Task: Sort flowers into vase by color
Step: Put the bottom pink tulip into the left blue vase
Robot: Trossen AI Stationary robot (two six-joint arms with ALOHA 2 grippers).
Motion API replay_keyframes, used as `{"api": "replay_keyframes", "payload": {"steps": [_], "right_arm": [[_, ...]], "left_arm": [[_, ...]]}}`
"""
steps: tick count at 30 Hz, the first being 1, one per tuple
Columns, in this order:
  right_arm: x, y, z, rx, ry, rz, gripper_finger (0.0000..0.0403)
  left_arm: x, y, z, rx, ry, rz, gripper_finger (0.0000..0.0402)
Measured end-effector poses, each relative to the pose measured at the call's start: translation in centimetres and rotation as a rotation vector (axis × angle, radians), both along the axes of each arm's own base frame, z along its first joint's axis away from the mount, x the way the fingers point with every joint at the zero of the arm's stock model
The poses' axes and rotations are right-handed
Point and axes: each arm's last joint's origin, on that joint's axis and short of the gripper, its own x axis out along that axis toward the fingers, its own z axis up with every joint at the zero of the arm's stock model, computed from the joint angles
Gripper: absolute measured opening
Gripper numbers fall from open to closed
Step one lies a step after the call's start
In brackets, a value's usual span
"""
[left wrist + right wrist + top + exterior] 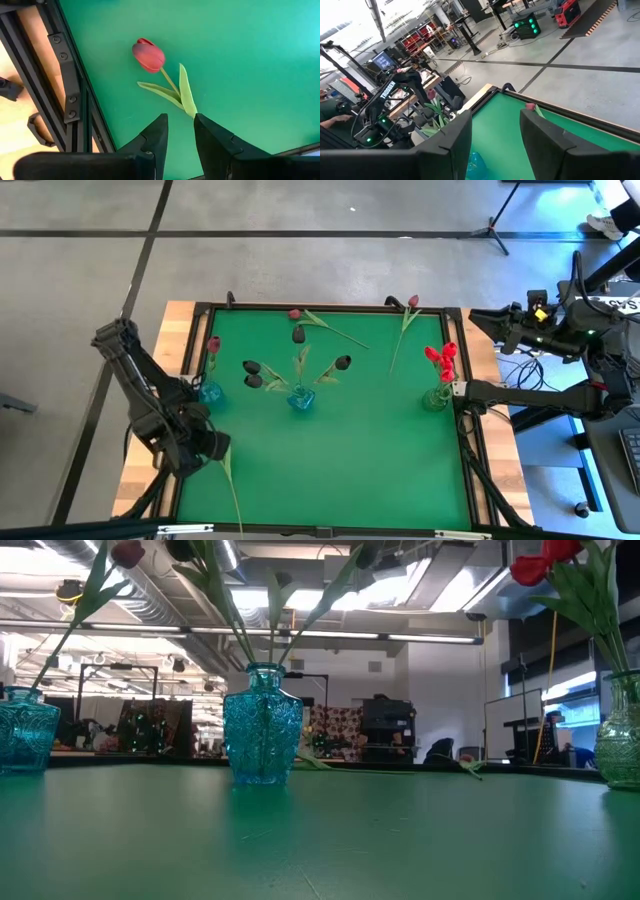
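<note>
A pink-red tulip [148, 55] lies on the green mat near the near-left corner, and its stem [232, 490] runs toward the near edge. My left gripper [180, 124] [213, 446] is partly open and well above the mat, over the tulip. My right gripper [495, 125] [459, 388] is open at the table's right edge beside the clear vase [437, 397], which holds red tulips [440, 358]. A blue vase [210, 392] holds one maroon tulip. The middle blue vase [301, 400] [262, 725] holds near-black tulips. My left gripper stands with its fingertips near the tulip's leaves in my view. I cannot tell whether it touches the tulip. The tulip lies flat on the mat.
Two loose tulips lie by the far rail: a maroon one [295, 313] and a pink one [412, 302]. A black raised frame [330, 308] borders the mat, and its left rail [70, 85] runs close to my left gripper. Open mat lies across the near half.
</note>
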Motion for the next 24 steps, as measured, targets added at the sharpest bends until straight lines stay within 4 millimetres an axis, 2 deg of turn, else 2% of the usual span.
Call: {"api": "replay_keyframes", "payload": {"steps": [8,15,19,24], "right_arm": [[0.0,0.0,-0.1,0.0,0.006,0.0,0.0165],[0.0,0.0,-0.2,0.006,0.023,-0.001,0.0165],[0.0,0.0,-0.2,0.007,0.022,-0.001,0.0165],[0.0,0.0,-0.2,0.013,0.021,0.0,0.0165]], "left_arm": [[0.7,-0.3,-0.7,0.027,0.02,0.047,0.0102],[1.2,0.1,-1.1,0.013,0.026,0.098,0.0183],[1.2,0.3,-3.4,-0.002,0.063,0.141,0.0224],[1.3,0.2,-7.0,-0.063,0.024,0.185,0.0236]]}}
